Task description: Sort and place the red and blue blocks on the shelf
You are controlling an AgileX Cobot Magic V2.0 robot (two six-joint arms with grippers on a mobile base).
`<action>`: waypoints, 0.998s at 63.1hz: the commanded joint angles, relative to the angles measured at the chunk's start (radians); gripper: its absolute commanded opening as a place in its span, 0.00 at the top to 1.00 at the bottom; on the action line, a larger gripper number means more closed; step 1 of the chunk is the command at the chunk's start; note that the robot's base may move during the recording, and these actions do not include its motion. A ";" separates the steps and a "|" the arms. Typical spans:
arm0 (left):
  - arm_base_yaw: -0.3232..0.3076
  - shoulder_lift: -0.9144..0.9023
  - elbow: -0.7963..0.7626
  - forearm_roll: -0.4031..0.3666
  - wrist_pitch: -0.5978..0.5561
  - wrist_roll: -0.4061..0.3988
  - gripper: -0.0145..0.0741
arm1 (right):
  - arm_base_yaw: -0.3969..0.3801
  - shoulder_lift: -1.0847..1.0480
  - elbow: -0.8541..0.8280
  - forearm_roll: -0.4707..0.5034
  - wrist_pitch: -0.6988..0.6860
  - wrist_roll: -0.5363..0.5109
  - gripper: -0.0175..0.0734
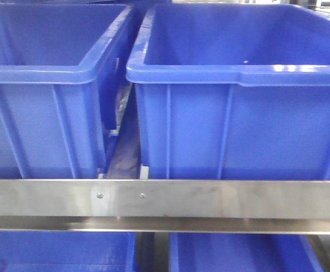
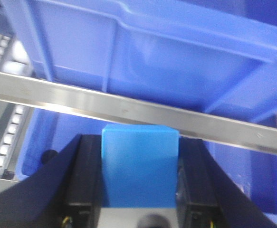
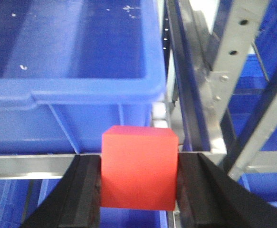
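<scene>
On the front camera I see the shelf point(image 1: 210, 198), its steel rail under the left bin point(image 1: 40, 113) and right bin point(image 1: 238, 124), with neither arm in shot. On the left wrist camera the left gripper point(image 2: 139, 142) pinches the blue block point(image 2: 139, 166) just short of the rail, so I'd clear that rail before reaching into a bin. On the right wrist camera the right gripper point(image 3: 139, 159) clamps the red block point(image 3: 139, 167) below a bin's rim, so I'd lift over it and keep the colours in separate bins.
</scene>
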 commanded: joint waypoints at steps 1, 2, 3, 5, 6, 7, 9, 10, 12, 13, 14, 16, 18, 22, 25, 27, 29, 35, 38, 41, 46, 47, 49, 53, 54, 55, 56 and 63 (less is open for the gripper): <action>0.000 0.004 -0.031 0.002 -0.080 -0.008 0.70 | -0.005 0.005 -0.029 -0.011 -0.080 -0.002 0.74; 0.000 0.004 -0.031 0.002 -0.080 -0.008 0.70 | -0.005 0.005 -0.029 -0.011 -0.080 -0.002 0.74; 0.000 0.004 -0.031 0.002 -0.080 -0.008 0.70 | -0.005 0.005 -0.029 -0.011 -0.080 -0.002 0.74; 0.000 0.004 -0.031 0.002 -0.080 -0.008 0.70 | -0.005 0.005 -0.029 -0.011 -0.080 -0.002 0.74; 0.000 0.004 -0.031 0.002 -0.080 -0.008 0.70 | -0.005 0.005 -0.029 -0.011 -0.080 -0.002 0.74; 0.000 0.004 -0.031 0.002 -0.080 -0.008 0.70 | -0.005 0.005 -0.029 -0.011 -0.080 -0.002 0.74; 0.000 0.004 -0.031 0.002 -0.080 -0.008 0.70 | -0.005 0.005 -0.029 -0.011 -0.080 -0.002 0.74; 0.000 0.004 -0.031 0.002 -0.080 -0.008 0.70 | -0.005 0.005 -0.029 -0.011 -0.080 -0.002 0.74; 0.000 0.004 -0.031 0.002 -0.080 -0.008 0.70 | -0.005 0.005 -0.029 -0.011 -0.080 -0.002 0.74; 0.000 0.004 -0.031 0.002 -0.080 -0.008 0.70 | -0.005 0.005 -0.029 -0.011 -0.080 -0.002 0.74; 0.000 0.004 -0.031 0.002 -0.080 -0.008 0.70 | -0.005 0.005 -0.029 -0.011 -0.080 -0.002 0.74; 0.000 0.004 -0.031 0.002 -0.080 -0.008 0.70 | -0.005 0.005 -0.029 -0.011 -0.080 -0.002 0.74; 0.000 0.004 -0.031 0.002 -0.080 -0.008 0.70 | -0.005 0.005 -0.029 -0.011 -0.080 -0.002 0.74; 0.000 0.004 -0.031 0.002 -0.080 -0.008 0.70 | -0.005 0.005 -0.029 -0.011 -0.080 -0.002 0.74; 0.000 0.004 -0.031 0.002 -0.080 -0.008 0.70 | -0.005 0.005 -0.029 -0.011 -0.080 -0.002 0.74; 0.000 0.004 -0.031 0.002 -0.080 -0.008 0.70 | -0.005 0.005 -0.029 -0.011 -0.080 -0.002 0.74; 0.000 0.004 -0.031 0.002 -0.080 -0.008 0.70 | -0.005 0.005 -0.029 -0.011 -0.080 -0.002 0.74; 0.000 0.004 -0.031 0.002 -0.080 -0.008 0.70 | -0.005 0.005 -0.029 -0.011 -0.080 -0.002 0.74; 0.000 0.004 -0.031 0.002 -0.080 -0.008 0.70 | -0.005 0.005 -0.029 -0.011 -0.080 -0.002 0.74; 0.000 0.004 -0.031 0.002 -0.080 -0.008 0.70 | -0.005 0.005 -0.029 -0.011 -0.080 -0.002 0.74; 0.000 0.004 -0.031 0.002 -0.080 -0.008 0.70 | -0.005 0.005 -0.029 -0.011 -0.080 -0.002 0.74; 0.000 0.004 -0.031 0.002 -0.080 -0.008 0.70 | -0.005 0.005 -0.029 -0.011 -0.080 -0.002 0.74; 0.000 0.004 -0.031 0.002 -0.080 -0.008 0.70 | -0.005 0.005 -0.029 -0.011 -0.080 -0.002 0.74; 0.000 0.004 -0.031 0.002 -0.080 -0.008 0.70 | -0.005 0.005 -0.029 -0.011 -0.080 -0.002 0.74; 0.000 0.004 -0.031 0.002 -0.080 -0.008 0.70 | -0.005 0.005 -0.029 -0.011 -0.080 -0.002 0.74; 0.000 0.004 -0.031 0.002 -0.080 -0.008 0.70 | -0.005 0.005 -0.029 -0.011 -0.080 -0.002 0.74; 0.000 0.004 -0.031 0.002 -0.080 -0.008 0.70 | -0.005 0.005 -0.029 -0.011 -0.080 -0.002 0.74; 0.000 0.004 -0.031 0.002 -0.080 -0.008 0.70 | -0.005 0.005 -0.029 -0.011 -0.080 -0.002 0.74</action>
